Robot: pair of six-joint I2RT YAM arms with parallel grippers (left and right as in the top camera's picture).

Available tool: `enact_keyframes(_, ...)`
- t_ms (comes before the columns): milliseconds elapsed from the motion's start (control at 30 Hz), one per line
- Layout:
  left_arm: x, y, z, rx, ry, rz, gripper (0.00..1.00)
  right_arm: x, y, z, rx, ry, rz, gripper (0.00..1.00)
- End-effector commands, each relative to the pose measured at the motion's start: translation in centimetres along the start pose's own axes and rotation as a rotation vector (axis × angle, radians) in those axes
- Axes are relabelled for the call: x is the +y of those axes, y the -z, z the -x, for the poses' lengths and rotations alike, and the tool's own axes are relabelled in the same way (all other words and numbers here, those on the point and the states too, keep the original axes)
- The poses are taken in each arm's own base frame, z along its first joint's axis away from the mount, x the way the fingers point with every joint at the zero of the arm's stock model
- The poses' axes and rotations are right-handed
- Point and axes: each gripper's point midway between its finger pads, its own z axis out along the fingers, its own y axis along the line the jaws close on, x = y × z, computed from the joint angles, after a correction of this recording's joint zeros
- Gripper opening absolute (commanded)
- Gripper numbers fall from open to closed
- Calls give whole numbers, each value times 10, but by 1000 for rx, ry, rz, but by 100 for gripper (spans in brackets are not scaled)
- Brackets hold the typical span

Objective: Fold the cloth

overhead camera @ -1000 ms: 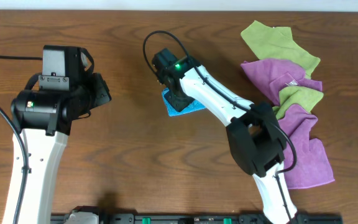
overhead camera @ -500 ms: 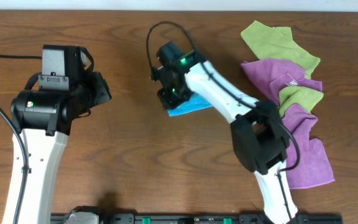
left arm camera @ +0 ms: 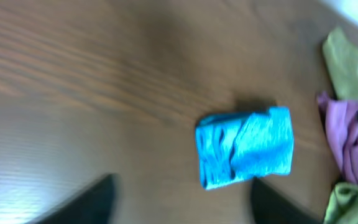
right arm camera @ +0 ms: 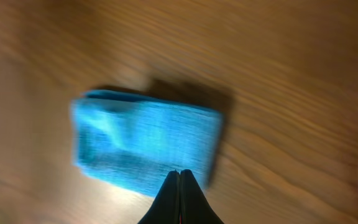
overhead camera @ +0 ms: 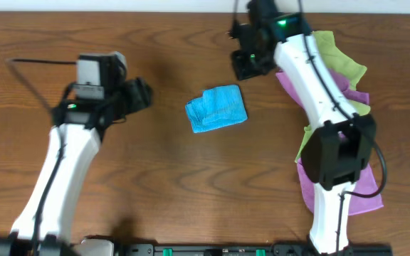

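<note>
The cloth (overhead camera: 216,108) is sky blue and lies folded into a small thick rectangle in the middle of the table, with nothing touching it. My left gripper (overhead camera: 141,96) hovers to its left, open; in the left wrist view the cloth (left arm camera: 244,147) sits ahead of the wide-apart fingers (left arm camera: 89,202), close to the right one. My right gripper (overhead camera: 245,65) is behind and to the right of the cloth, shut and holding nothing. In the right wrist view its closed tips (right arm camera: 179,174) hang above the near edge of the cloth (right arm camera: 145,140).
A heap of lime-green cloths (overhead camera: 322,50) and purple cloths (overhead camera: 347,178) runs down the right side, partly under the right arm. The same heap shows at the right edge of the left wrist view (left arm camera: 347,124). The table's far edge is just behind the right gripper.
The right gripper has come off the cloth and swung to the back right. The left arm has moved right toward the cloth and opened its fingers. The cloth stays folded.
</note>
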Motion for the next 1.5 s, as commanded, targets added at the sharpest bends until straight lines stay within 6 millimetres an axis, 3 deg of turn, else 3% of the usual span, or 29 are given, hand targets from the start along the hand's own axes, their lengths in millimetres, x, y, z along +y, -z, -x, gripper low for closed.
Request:
enact_keyframes(0, -15, -36, -31, 129, 6, -144, 96, -22, -13, -18, 54, -50, -20, 2)
enact_keyframes(133, -23, -73, -46, 197, 1, -198, 95, -35, -37, -35, 87, -76, -23, 2)
enact_keyframes(267, -43, -105, -60, 244, -25, -297, 95, -42, -61, -47, 95, -104, -24, 2)
enact_keyframes(433, -50, -127, -73, 270, -6, -308, 95, -46, -77, -50, 76, -128, -26, 1)
enact_keyframes(533, -45, -138, -83, 301, 5, -287, 95, -48, -85, -51, 60, -137, -27, 1)
enact_keyframes(933, -36, -154, -109, 394, 77, -266, 95, -44, -102, -51, 61, -164, -12, 1)
enact_keyframes(1333, -46, -155, -119, 423, 100, -267, 95, 14, -125, -57, 101, -98, 112, 1)
enact_keyframes(1467, -47, -155, -120, 427, 105, -265, 95, 25, -128, -58, 105, -73, 116, 1)
